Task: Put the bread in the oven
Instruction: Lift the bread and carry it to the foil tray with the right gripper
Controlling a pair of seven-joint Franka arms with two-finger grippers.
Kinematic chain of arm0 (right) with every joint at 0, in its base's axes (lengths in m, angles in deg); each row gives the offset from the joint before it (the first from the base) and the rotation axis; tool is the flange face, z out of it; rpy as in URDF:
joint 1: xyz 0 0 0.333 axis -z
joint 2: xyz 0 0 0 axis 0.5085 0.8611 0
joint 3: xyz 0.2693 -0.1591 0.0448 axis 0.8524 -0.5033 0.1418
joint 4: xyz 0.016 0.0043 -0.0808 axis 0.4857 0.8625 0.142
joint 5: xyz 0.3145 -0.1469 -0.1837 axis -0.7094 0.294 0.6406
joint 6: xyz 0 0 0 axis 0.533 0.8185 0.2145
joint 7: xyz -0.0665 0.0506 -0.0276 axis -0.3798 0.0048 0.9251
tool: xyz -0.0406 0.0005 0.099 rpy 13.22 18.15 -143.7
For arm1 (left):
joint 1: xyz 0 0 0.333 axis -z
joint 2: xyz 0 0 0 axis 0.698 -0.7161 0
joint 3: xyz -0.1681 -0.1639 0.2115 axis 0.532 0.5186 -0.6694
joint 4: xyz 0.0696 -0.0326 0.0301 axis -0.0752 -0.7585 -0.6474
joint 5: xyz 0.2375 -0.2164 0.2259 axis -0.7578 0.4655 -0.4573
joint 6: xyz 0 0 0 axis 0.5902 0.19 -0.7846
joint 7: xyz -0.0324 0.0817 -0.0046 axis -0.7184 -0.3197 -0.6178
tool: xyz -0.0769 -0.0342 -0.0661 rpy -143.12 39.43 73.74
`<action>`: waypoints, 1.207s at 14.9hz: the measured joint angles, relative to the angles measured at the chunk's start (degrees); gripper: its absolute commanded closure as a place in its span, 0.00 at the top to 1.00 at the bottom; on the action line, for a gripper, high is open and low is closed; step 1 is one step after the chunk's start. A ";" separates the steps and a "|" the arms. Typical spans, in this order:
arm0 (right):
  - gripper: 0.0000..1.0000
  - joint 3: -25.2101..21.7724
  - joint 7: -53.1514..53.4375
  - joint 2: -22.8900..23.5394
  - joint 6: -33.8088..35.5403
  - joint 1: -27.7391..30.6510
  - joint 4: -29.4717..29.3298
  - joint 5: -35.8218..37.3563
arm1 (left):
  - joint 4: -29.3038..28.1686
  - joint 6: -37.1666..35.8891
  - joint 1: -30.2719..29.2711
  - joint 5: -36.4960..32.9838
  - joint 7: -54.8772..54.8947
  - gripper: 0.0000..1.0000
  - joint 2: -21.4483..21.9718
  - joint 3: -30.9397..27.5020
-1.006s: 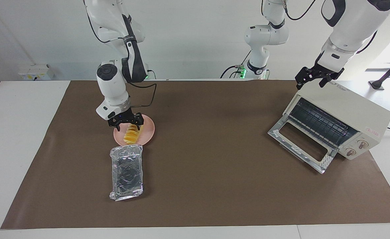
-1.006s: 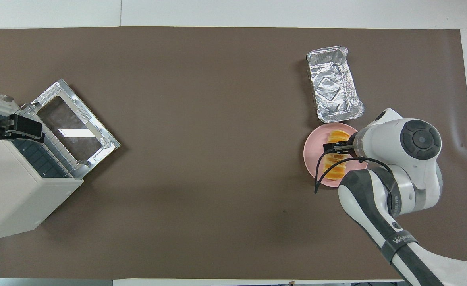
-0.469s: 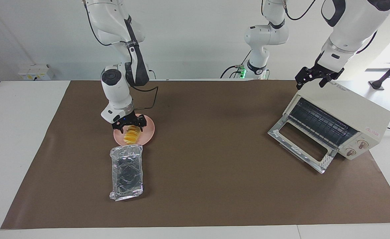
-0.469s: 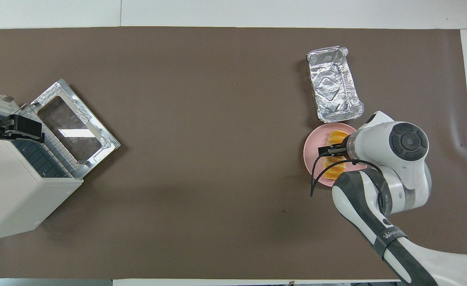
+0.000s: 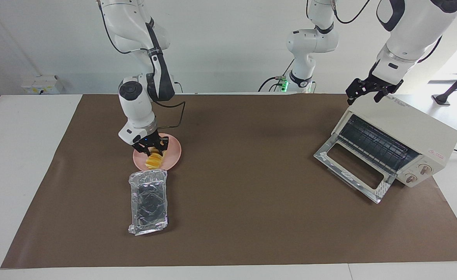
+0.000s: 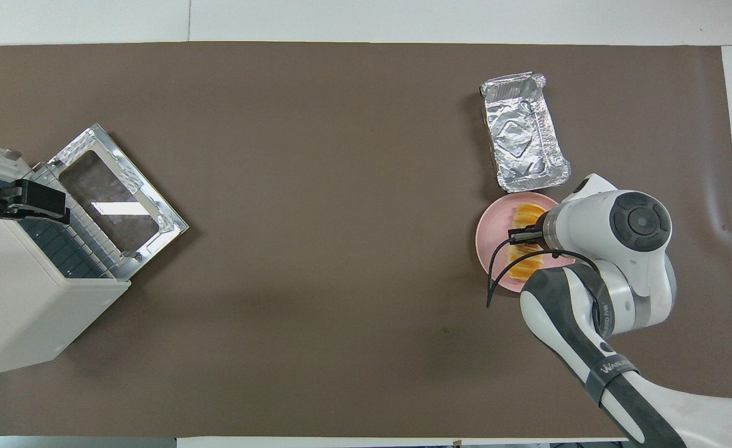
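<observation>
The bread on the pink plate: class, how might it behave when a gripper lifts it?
The bread is a row of separate slices, so it may sag or split apart. It probably crushes easily. The right gripper is down at it on the pink plate.

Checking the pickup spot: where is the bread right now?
The bread lies on the pink plate at the right arm's end of the table, under the right gripper.

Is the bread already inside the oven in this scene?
No: the bread lies on the pink plate at the right arm's end, while the oven stands open with a bare rack.
</observation>
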 measured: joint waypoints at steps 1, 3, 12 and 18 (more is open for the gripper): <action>0.00 0.00 0.00 0.00 0.01 0.00 -0.05 0.00 | 0.00 0.00 0.00 0.00 0.00 1.00 0.00 0.00; 0.00 0.00 0.00 0.00 0.75 0.00 -0.45 0.00 | 0.00 0.00 0.00 0.00 0.00 1.00 0.00 0.00; 0.00 -0.10 -0.05 0.83 24.68 0.25 -21.76 -4.18 | 0.00 0.00 0.00 0.00 0.00 1.00 0.00 0.00; 0.00 -0.51 -14.31 9.96 28.33 3.84 -37.66 -4.87 | 0.00 0.00 0.00 0.00 0.00 1.00 0.00 0.00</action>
